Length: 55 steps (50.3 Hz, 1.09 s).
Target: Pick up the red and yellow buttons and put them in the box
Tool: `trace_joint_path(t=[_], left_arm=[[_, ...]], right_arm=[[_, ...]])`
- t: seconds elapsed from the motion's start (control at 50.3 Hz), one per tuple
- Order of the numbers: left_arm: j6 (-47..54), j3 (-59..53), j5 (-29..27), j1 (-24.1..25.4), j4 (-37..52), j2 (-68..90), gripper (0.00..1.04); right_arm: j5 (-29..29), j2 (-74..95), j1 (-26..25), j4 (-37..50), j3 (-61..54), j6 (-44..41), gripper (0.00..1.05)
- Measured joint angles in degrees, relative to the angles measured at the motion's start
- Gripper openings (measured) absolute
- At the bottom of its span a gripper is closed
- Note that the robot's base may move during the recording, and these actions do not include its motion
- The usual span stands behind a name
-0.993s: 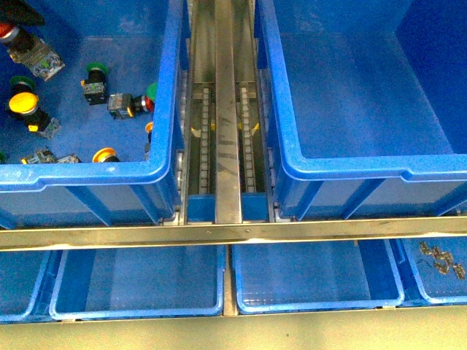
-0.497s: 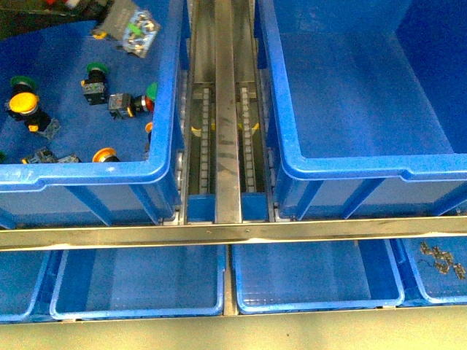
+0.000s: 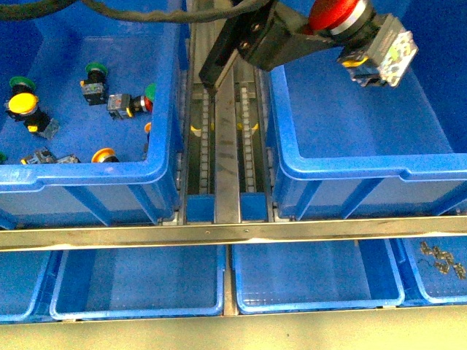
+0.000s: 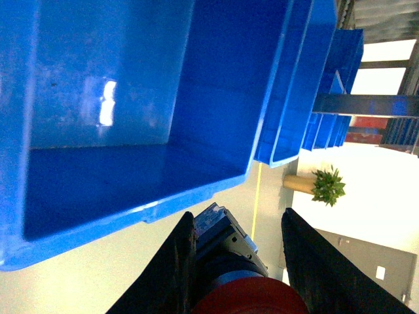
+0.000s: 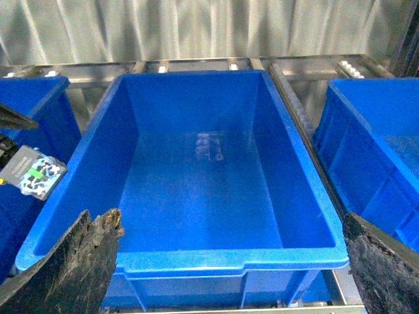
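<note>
release by the left end effector [image 4: 237, 265], clamped on the red button [image 3: 332, 14] high by the edge of the box [image 3: 350, 166], could bounce it out.

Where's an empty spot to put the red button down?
The floor of the right-hand box is bare from wall to wall, right under the red button. The small tray in front of it looks bare too. The left-hand bin is crowded with buttons.

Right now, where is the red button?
Front view, upper right: the red button is clamped in the left gripper, above the right-hand box near its far left corner.
</note>
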Motion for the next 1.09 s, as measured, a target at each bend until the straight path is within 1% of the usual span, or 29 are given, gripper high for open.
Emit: trace_joint_path(t=[0.139,0.159,0.179,0.199,0.219,0.258,0.278,0.358,0.397,0.417,0.457,0.596,0.695,0.795,0.974,1.093], left_arm=[[-1.0,2.4,-0.7,-0.8,-0.4,1.8,0.32],[-1.2,2.4,-0.8,-0.8,-0.4,1.9,0.32],[-1.3,2.5,-1.0,-0.8,-0.3,2.1,0.32],[-1.4,2.5,-1.0,-0.8,-0.2,2.2,0.32],[-1.5,2.5,-1.1,-0.7,-0.2,2.3,0.32],[-1.8,2.5,-1.1,-0.5,0.4,2.3,0.32],[-2.0,2.5,-1.0,-0.6,0.7,2.3,0.32],[-2.4,2.5,-0.7,-0.6,1.1,2.5,0.32],[-2.5,2.5,-0.8,-0.5,1.1,2.6,0.32],[-2.5,2.5,-0.7,-0.5,1.1,2.6,0.32],[-2.7,2.5,-0.7,-0.4,1.3,2.7,0.32],[-2.8,2.5,-0.7,0.2,1.5,2.9,0.32],[-2.8,2.6,-0.6,0.4,1.5,3.2,0.32],[-2.8,2.9,-0.6,0.4,1.5,3.6,0.32],[-2.8,3.1,-0.6,0.5,1.5,3.7,0.32],[-2.8,3.1,-0.6,0.5,1.3,3.8,0.32]], right_arm=[[0.6,0.4,0.1,-0.4,0.2,0.4,0.99],[2.5,2.0,0.9,-3.2,0.9,1.4,0.99],[6.1,5.5,2.6,-9.4,3.7,2.9,0.99],[9.2,11.1,4.7,-13.7,6.6,3.5,0.99],[10.0,15.1,5.9,-14.6,8.2,3.5,0.99],[8.7,24.8,8.7,-11.7,11.6,2.1,0.99],[7.3,30.3,10.3,-8.6,13.5,0.9,0.99],[1.5,43.9,13.9,-0.6,19.3,-6.1,0.99],[-1.6,48.4,15.1,0.9,21.5,-10.0,0.99],[-2.2,49.3,15.4,1.2,21.9,-10.4,0.99],[-4.2,52.8,16.6,1.9,23.4,-14.1,0.99],[-8.0,59.5,19.0,2.9,25.9,-23.5,0.99],[-8.6,62.9,19.5,5.9,27.2,-28.7,0.99],[-8.7,66.2,18.3,9.1,28.8,-34.4,0.99],[-10.4,72.0,16.2,10.3,32.5,-42.7,0.99],[-11.5,74.3,16.7,11.6,34.5,-45.1,0.99]])
